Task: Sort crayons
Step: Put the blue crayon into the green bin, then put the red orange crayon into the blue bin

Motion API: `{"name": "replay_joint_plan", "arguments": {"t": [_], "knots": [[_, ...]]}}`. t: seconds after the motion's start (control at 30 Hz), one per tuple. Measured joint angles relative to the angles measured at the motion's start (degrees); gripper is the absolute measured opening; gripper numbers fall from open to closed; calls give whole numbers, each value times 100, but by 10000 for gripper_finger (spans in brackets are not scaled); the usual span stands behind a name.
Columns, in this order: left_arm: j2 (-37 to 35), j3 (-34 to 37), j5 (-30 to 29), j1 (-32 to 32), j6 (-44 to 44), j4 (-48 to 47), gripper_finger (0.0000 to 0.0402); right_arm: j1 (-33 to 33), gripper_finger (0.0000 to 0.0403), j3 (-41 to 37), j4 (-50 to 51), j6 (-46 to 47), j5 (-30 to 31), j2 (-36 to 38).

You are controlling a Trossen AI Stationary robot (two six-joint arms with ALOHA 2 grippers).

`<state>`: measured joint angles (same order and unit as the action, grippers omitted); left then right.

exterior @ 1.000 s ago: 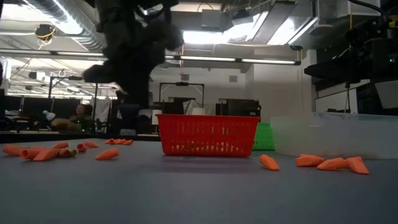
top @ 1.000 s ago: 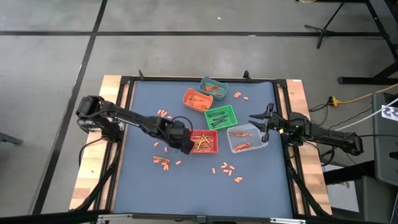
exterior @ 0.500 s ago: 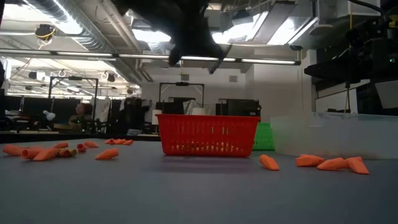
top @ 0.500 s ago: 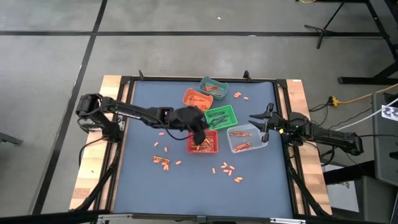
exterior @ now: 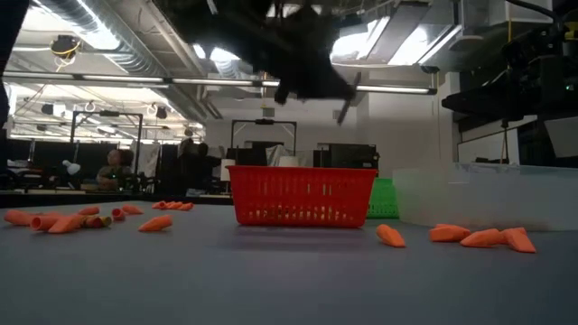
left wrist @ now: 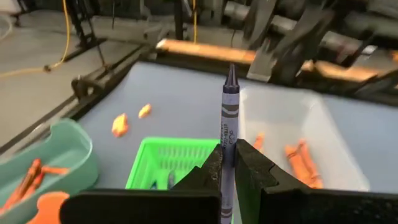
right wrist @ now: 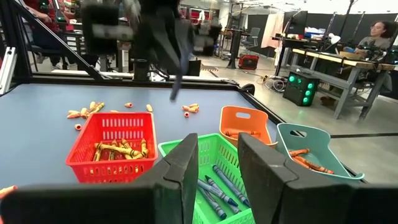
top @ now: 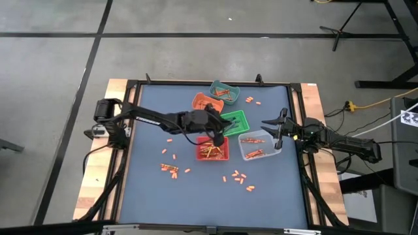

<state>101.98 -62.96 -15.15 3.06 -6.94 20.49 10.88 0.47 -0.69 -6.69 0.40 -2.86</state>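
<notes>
The left hand (top: 218,137) hangs in the air between the red mesh plastic bin (top: 213,156) and the green mesh plastic bin (top: 236,119), its fingers clamped on 1 slim dark blue-grey wax crayon (left wrist: 228,124). In the left wrist view that crayon stands upright across the fingertips, crosswise to the hand's own line, tip up. In the low view the same dark crayon (exterior: 346,101) slants downward, well above the red bin's rim.

The green bin holds other dark crayons (right wrist: 222,180), so I judge it the likely target. It lies just beyond the left hand, toward the far side of the blue-grey worktop (top: 150,189), and the left arm is already over it. The right hand (top: 275,125) waits with fingers apart beside the clear plastic tray (top: 271,153), farther from the green bin's centre.

How much of the crayon sits inside the fingers is hidden. The hand itself is only a dark blur in the low view, so its height over the green bin is hard to judge.
</notes>
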Motion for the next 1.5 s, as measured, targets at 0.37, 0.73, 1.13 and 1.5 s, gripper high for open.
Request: {"name": "replay_joint_plan", "arguments": {"t": [0.37, 0.73, 1.13, 1.5], "knots": [[713, 1, -49, 270, -4, -13, 7, -1, 113, 0, 0, 1, 0, 1], [843, -2, -47, 294, -175, -24, 7, -1, 113, 0, 0, 1, 0, 1], [843, -2, -45, 294, -352, -25, 93, 0, 113, 0, 0, -1, 0, 1], [377, 1, 306, 287, -496, -608, 97, -1, 113, 0, -2, 0, 0, 1]]}}
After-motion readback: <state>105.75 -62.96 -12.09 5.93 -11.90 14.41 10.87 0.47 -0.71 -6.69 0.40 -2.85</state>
